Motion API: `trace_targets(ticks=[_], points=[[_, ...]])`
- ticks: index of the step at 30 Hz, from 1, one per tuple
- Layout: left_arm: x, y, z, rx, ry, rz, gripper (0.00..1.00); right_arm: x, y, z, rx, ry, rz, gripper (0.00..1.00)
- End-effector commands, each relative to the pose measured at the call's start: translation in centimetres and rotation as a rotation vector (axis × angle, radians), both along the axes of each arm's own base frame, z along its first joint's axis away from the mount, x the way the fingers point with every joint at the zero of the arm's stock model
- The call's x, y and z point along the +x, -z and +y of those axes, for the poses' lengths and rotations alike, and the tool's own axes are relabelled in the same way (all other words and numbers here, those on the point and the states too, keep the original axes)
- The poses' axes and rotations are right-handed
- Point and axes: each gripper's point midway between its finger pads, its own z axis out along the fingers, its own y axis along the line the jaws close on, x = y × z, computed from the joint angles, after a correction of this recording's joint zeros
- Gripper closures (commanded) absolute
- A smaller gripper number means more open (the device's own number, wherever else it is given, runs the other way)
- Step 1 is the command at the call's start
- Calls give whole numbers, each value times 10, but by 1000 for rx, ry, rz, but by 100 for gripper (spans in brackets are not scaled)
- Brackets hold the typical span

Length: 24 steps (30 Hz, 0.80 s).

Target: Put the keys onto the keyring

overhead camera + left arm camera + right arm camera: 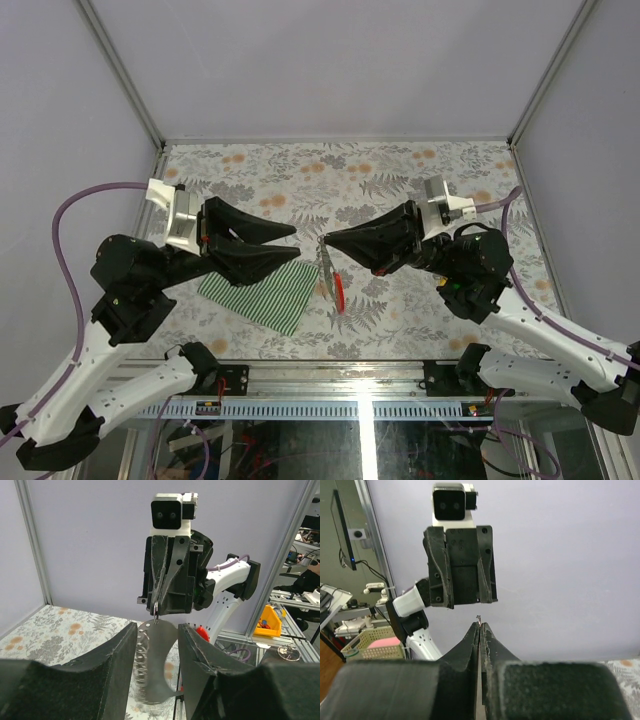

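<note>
While the right pincer (330, 238) is closed on the keyring (156, 614), holding it above the surface (420, 170) with its red strap (340, 290) hanging down, one silver key (152, 665) seems already hung on it. The left pincer (297, 243) stands open just beside; other keys I cannot find.

text: none can be read | labels, brands: none can be read | numbers, signs: none can be read | views: all three

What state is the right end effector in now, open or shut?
Shut: the right end effector has its jaws pressed together, pinching the small thin grey keyring at their tips.
</note>
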Motion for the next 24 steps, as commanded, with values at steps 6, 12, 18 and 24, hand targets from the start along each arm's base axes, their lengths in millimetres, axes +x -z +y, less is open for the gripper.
trace_targets(ticks=[6,12,18,24], points=[[-11,-27,-3,-97,80,-55,60,-15,-48,-16,189,-27,-92,100],[-12,-29,-5,-105,97,-58,60,-14,-51,-16,198,-24,-95,100],[-4,-21,-10,-88,84,-36,60,-13,-51,-16,200,-16,-93,100],[4,-17,-16,-74,79,-20,60,-13,-51,-18,199,-12,-98,100]])
